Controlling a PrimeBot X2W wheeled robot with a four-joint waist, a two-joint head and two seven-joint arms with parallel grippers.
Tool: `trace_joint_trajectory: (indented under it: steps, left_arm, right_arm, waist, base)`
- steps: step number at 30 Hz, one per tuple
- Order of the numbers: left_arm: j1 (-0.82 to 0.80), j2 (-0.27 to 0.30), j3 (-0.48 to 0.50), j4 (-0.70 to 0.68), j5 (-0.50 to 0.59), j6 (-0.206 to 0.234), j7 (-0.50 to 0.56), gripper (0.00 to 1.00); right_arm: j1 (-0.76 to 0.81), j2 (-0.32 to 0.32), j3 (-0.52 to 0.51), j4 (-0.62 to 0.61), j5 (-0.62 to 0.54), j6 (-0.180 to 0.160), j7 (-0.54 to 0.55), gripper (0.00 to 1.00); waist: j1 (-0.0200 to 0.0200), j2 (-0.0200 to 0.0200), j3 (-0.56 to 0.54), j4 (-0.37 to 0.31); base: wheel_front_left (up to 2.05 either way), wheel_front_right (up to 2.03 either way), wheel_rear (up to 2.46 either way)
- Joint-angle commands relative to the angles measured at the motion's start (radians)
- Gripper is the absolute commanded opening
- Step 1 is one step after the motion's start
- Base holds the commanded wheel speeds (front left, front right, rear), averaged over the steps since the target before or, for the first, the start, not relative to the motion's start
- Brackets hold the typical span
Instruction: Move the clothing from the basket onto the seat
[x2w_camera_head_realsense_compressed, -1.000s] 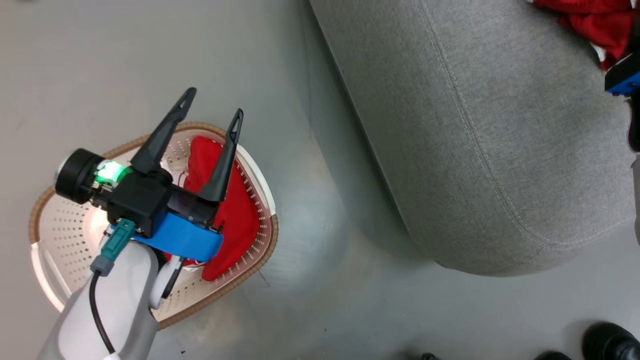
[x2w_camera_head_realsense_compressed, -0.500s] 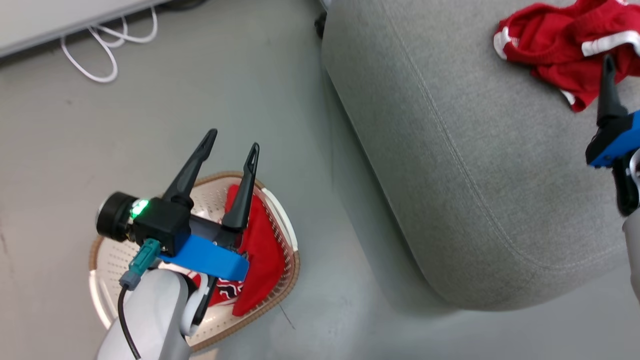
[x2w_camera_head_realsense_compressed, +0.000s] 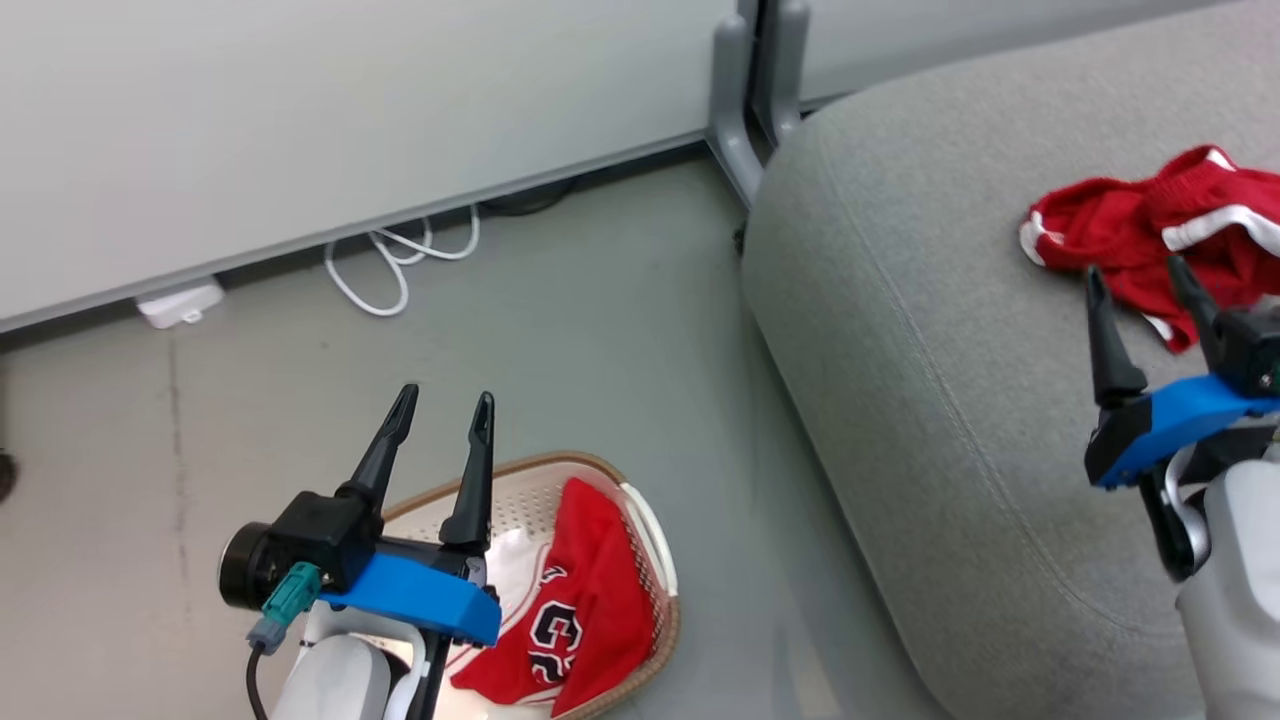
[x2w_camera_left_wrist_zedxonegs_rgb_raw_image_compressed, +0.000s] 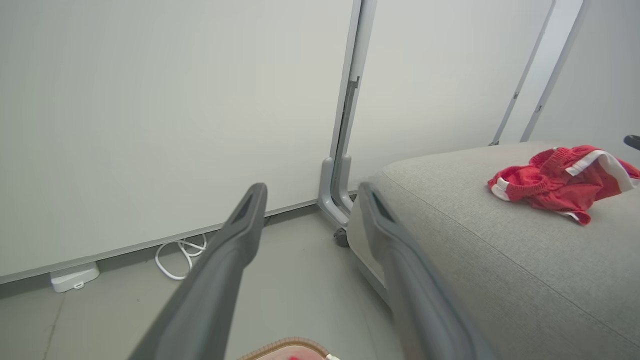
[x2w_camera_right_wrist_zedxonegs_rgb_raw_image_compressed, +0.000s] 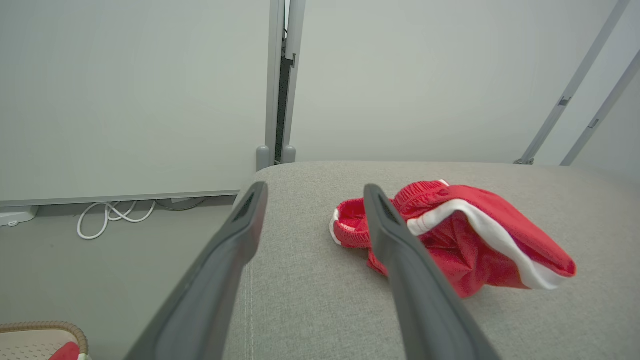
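Though parted and empty, left gripper (x2w_camera_head_realsense_compressed: 444, 395): nearer, above basket (x2w_camera_head_realsense_compressed: 560, 462)
Red jersey (x2w_camera_head_realsense_compressed: 600, 590): lower right of it
Right gripper (x2w_camera_head_realsense_compressed: 1134, 268): parted, empty

The light is bright and soft all over. The pale wall (x2w_camera_head_realsense_compressed: 300, 120) looks evenly lit from side to side. The grey floor (x2w_camera_head_realsense_compressed: 620, 330) turns a bit darker close along the edge of the seat (x2w_camera_head_realsense_compressed: 900, 400). A thin dark shadow runs under the bottom edge of the wall. The head view looks sharp.

In the wrist views, the fingers (x2w_camera_left_wrist_zedxonegs_rgb_raw_image_compressed: 220, 280) of the left claw (x2w_camera_left_wrist_zedxonegs_rgb_raw_image_compressed: 311, 189) and of the right claw (x2w_camera_right_wrist_zedxonegs_rgb_raw_image_compressed: 314, 187) sit close to the camera. They go soft and fuzzy near the bottom edge. The red shorts (x2w_camera_right_wrist_zedxonegs_rgb_raw_image_compressed: 450, 250) on the seat stay clear. The posts (x2w_camera_right_wrist_zedxonegs_rgb_raw_image_compressed: 575, 90) look tilted near the sides of those wide views.
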Motion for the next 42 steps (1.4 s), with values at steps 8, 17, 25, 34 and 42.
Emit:
trace_joint_trajectory:
  steps: [8, 17, 25, 34, 42]
  left_arm:
    - [0.042, -0.021, 0.062, 0.041, -0.009, -0.008, -0.004, 1.0]
    - [0.06, -0.016, 0.126, 0.09, 0.006, -0.009, -0.003, 1.0]
    - [0.066, -0.008, 0.163, 0.13, 0.006, -0.009, -0.004, 1.0]
    - [0.077, -0.007, 0.193, 0.143, 0.006, -0.009, -0.004, 1.0]
    - [0.076, -0.013, 0.201, 0.149, 0.002, -0.009, -0.004, 1.0]
  right_arm:
    - [0.165, 0.037, 0.031, -0.193, -0.008, 0.0, 0.047, 1.0]
    - [0.298, 0.086, 0.027, -0.345, -0.024, 0.0, 0.091, 1.0]
    - [0.392, 0.132, 0.03, -0.413, -0.031, 0.0, 0.097, 1.0]
    - [0.436, 0.163, 0.044, -0.442, -0.022, 0.0, 0.1, 1.0]
    - [0.436, 0.165, 0.05, -0.452, -0.023, 0.0, 0.11, 1.0]
  waist:
    - [0.0003, -0.0001, -0.092, 0.116]
    - [0.0003, -0.0001, -0.141, 0.191]
    - [0.0003, -0.0001, -0.169, 0.236]
    - [0.0003, -0.0001, -0.175, 0.244]
    - [0.0003, -0.0001, -0.177, 0.237]
  base:
    - [0.0, 0.0, 0.0]
    - [0.0, 0.0, 0.0]
    - [0.0, 0.0, 0.0]
    - [0.0, 0.0, 0.0]
    - [0.0, 0.0, 0.0]
